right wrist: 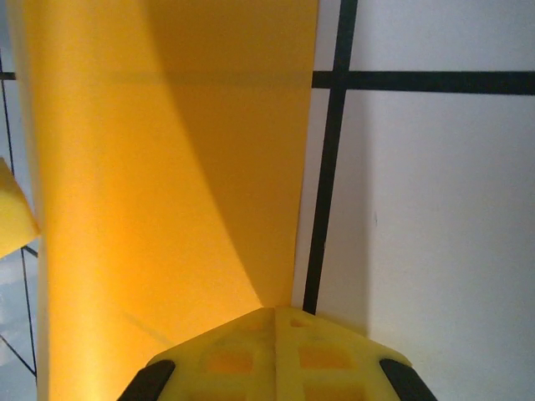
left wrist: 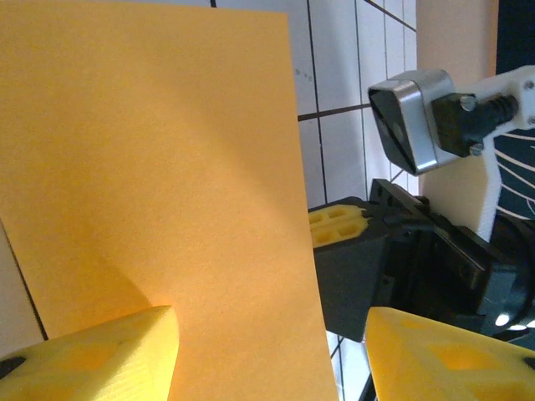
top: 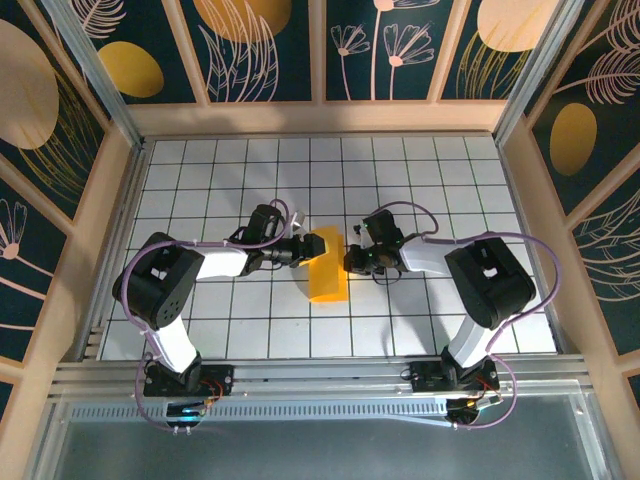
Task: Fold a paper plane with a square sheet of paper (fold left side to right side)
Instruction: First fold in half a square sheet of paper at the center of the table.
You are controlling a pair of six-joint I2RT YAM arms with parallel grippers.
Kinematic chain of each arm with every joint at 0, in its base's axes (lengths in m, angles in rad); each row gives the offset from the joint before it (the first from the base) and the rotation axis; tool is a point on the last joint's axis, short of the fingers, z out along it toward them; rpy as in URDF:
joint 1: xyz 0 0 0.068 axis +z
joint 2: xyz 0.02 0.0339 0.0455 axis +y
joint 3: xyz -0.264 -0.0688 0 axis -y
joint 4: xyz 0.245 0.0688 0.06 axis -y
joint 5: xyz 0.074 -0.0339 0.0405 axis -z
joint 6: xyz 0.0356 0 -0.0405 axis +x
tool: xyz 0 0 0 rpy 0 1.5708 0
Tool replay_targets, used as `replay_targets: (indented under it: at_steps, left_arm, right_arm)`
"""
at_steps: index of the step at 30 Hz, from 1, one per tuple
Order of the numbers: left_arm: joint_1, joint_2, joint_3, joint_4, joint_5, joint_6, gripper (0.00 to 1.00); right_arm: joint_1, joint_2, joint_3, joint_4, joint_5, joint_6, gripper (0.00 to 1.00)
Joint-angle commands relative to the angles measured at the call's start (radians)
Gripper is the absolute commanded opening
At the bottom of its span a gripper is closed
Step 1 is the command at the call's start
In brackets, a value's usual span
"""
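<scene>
Top external: square sheet of paper (top: 328, 275) lies on table (top: 200, 170) betw. both arms, long axis near-far. Left end effector (top: 308, 247), spread, at its far-left edge; right end effector (top: 349, 263), pressed together, on right edge, so fold likely goes left-to-right.

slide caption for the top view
At opposite edges of the orange-yellow paper: the left gripper open, the right gripper shut.
</scene>
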Motion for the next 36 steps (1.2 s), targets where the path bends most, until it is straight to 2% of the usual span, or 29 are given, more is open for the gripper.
replay_targets:
  at_steps: [1, 6, 12, 15, 19, 24, 36]
  left_arm:
    - [-0.005, 0.01, 0.022, -0.028, -0.014, 0.024, 0.6]
    - [-0.006, 0.009, 0.02, -0.03, -0.018, 0.024, 0.59]
    - [-0.007, 0.008, 0.02, -0.031, -0.02, 0.026, 0.57]
    - [-0.006, 0.008, 0.02, -0.031, -0.022, 0.027, 0.57]
    - [-0.007, 0.01, 0.02, -0.031, -0.022, 0.026, 0.56]
    - [-0.006, 0.006, 0.018, -0.033, -0.022, 0.027, 0.56]
    - [-0.006, -0.006, 0.017, -0.031, -0.019, 0.026, 0.56]
  right_arm:
    - [0.0, -0.08, -0.018, 0.024, -0.005, 0.011, 0.13]
    - [-0.048, -0.168, -0.047, 0.049, -0.032, 0.026, 0.31]
    - [-0.09, -0.231, -0.098, 0.153, -0.177, 0.061, 0.54]
    - [-0.086, -0.204, -0.097, 0.174, -0.223, 0.073, 0.58]
    - [-0.076, -0.157, -0.095, 0.214, -0.253, 0.094, 0.57]
    - [-0.057, -0.099, -0.085, 0.259, -0.282, 0.121, 0.52]
    - [-0.02, -0.017, -0.061, 0.289, -0.286, 0.145, 0.29]
